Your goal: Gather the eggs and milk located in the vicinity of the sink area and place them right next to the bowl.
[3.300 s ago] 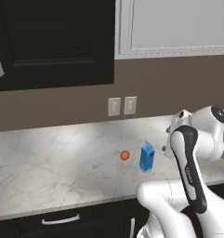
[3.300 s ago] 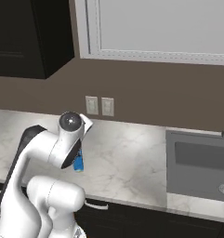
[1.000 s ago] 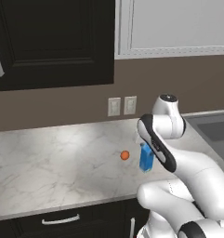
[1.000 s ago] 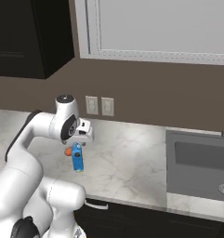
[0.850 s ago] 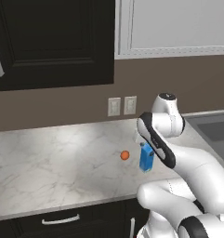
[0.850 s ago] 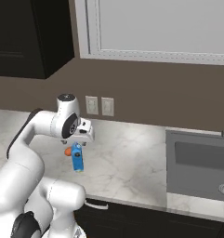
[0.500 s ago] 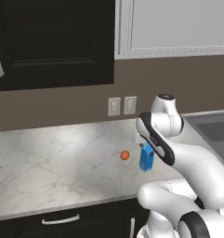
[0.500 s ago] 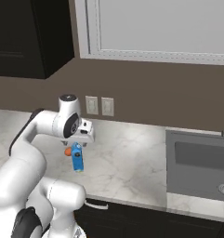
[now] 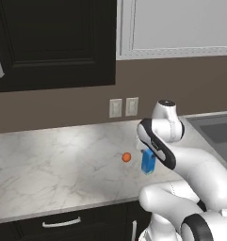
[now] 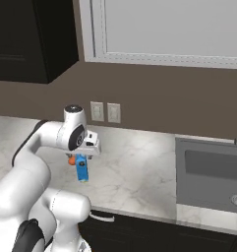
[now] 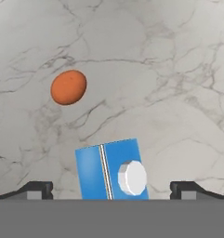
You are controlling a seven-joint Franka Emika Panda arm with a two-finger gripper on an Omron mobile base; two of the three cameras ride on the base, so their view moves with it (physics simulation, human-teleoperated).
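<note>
1. Milk carton (image 9: pixel 148 161): stands upright on the marble counter (image 9: pixel 49 169), at centre-right of the left base view. In the hand view it sits at lower centre (image 11: pixel 111 169), top face and white cap toward the camera.
2. Orange egg-shaped object (image 9: pixel 126 157): lies on the counter just left of the carton, not touching it. In the hand view it appears at upper left (image 11: pixel 68 87).
3. Gripper (image 11: pixel 111 188): positioned over the carton, fingers spread wide. One fingertip (image 11: pixel 36 188) is at lower left, the other at lower right; the carton lies between them, touching neither.
4. Sink (image 10: pixel 211 172): dark basin at the right edge of the right base view, well apart from the carton (image 10: pixel 81 168).
</note>
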